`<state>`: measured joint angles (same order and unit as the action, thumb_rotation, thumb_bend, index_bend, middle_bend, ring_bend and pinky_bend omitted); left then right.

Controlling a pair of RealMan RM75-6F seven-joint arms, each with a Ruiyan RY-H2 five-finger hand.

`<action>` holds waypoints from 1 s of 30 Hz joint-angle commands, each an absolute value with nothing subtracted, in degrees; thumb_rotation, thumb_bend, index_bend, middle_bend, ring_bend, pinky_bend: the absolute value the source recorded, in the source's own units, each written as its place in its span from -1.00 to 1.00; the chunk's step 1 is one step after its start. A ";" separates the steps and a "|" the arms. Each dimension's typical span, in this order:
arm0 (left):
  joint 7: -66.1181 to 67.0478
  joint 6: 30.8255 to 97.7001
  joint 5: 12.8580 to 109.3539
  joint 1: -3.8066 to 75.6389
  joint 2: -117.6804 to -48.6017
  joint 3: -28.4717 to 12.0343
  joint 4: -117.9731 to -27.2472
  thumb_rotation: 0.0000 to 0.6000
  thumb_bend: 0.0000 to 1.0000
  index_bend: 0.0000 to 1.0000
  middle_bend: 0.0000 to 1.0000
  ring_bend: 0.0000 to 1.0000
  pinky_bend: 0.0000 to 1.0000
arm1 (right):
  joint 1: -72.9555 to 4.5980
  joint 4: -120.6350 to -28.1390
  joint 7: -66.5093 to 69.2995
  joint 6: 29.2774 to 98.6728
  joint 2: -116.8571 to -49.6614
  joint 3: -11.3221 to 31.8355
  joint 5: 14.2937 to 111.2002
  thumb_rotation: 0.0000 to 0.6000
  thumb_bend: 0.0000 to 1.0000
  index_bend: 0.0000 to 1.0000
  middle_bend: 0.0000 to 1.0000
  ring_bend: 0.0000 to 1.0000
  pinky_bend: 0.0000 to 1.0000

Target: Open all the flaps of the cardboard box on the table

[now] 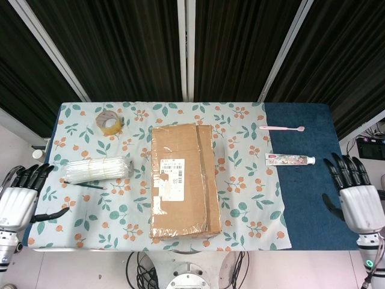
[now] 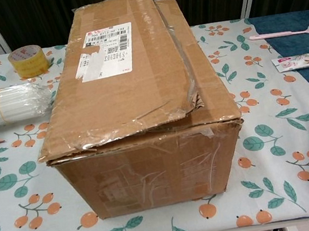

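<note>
The cardboard box (image 1: 184,180) lies in the middle of the frame on the patterned surface (image 1: 246,186), long side running away from the robot, and its top flaps (image 2: 119,74) are all down. The wide flap with the white label overlaps a narrower one on its right; its near edge looks slightly lifted and creased in the chest view.

Neither robot hand touches anything. The left robot hand (image 1: 18,201) sits at the lower left edge of the frame and the right robot hand (image 1: 355,195) at the lower right, both with fingers spread and empty, well apart from the box.

So the task has barely begun: this is the approach. The next move likely calls for bringing a robot hand to the loose near edge of the upper flap and getting fingertips under it.
</note>
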<state>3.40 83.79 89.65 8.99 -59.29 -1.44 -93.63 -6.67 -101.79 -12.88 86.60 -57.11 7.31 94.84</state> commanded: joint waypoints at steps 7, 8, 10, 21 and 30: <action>2.77 86.22 89.72 6.80 -58.38 -0.63 -93.90 -0.31 -0.91 -0.84 -0.82 -0.86 -0.69 | -21.89 -114.64 -30.42 68.10 -56.19 12.79 95.91 1.00 -0.56 -1.00 -1.00 -1.00 -1.00; 2.62 86.42 89.73 6.62 -58.34 -0.59 -93.85 -0.31 -0.91 -0.84 -0.82 -0.86 -0.69 | -23.31 -114.88 -31.49 66.29 -56.89 13.37 94.68 1.00 -0.56 -1.00 -1.00 -1.00 -1.00; 2.24 86.85 89.78 6.26 -58.28 -0.51 -93.70 -0.31 -0.91 -0.84 -0.82 -0.86 -0.69 | -26.68 -115.16 -33.02 62.20 -58.67 14.67 91.58 1.00 -0.56 -1.00 -1.00 -1.00 -1.00; 0.69 87.04 88.84 5.61 -58.43 -0.83 -92.39 -0.31 -0.91 -0.84 -0.82 -0.86 -0.69 | -38.26 -112.34 -41.11 52.36 -66.85 16.42 81.86 1.00 -0.55 -1.00 -1.00 -1.00 -1.00; 0.12 87.27 88.82 5.39 -57.90 -1.08 -92.49 -0.29 -0.91 -0.84 -0.82 -0.86 -0.69 | -42.29 -109.49 -42.77 52.12 -73.54 14.33 80.49 1.00 -0.55 -1.00 -1.00 -1.00 -1.00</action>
<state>0.15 87.25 88.82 5.42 -57.93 -1.09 -92.48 -42.03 -109.73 -42.50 52.17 -73.22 14.61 80.79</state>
